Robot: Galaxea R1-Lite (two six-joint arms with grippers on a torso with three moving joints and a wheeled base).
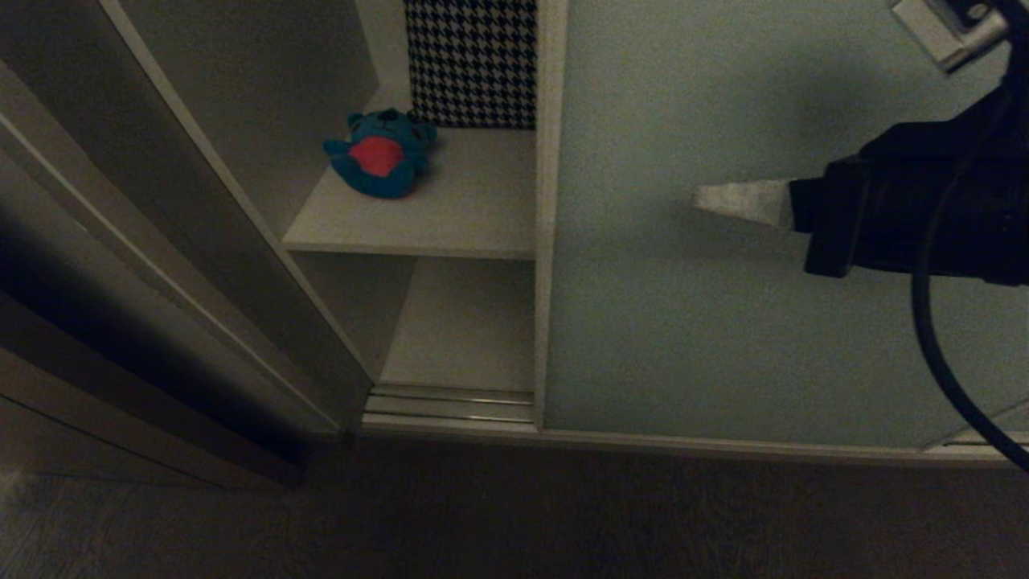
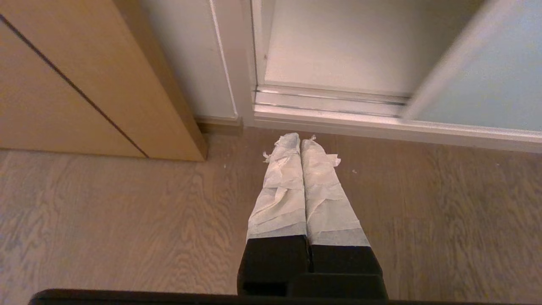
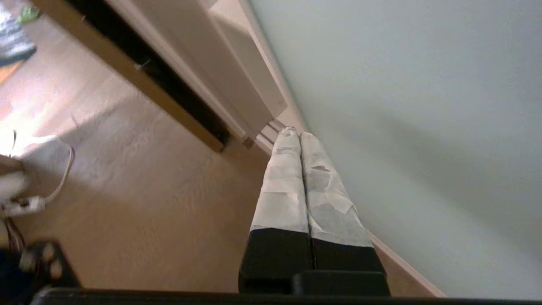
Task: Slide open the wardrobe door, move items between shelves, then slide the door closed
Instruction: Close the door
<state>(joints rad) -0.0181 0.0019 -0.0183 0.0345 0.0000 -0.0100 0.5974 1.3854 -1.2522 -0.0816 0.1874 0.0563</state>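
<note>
Bear (image 1: pixel 379 154) lies on shelf (image 1: pixel 474 217); no writing readable anywhere.

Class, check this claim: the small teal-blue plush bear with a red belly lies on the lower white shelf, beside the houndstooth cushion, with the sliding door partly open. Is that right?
Not quite. The small teal-blue plush bear with a red belly lies on the upper white shelf, as the head view shows. The houndstooth cushion beside it and the partly open sliding door are right.
</note>
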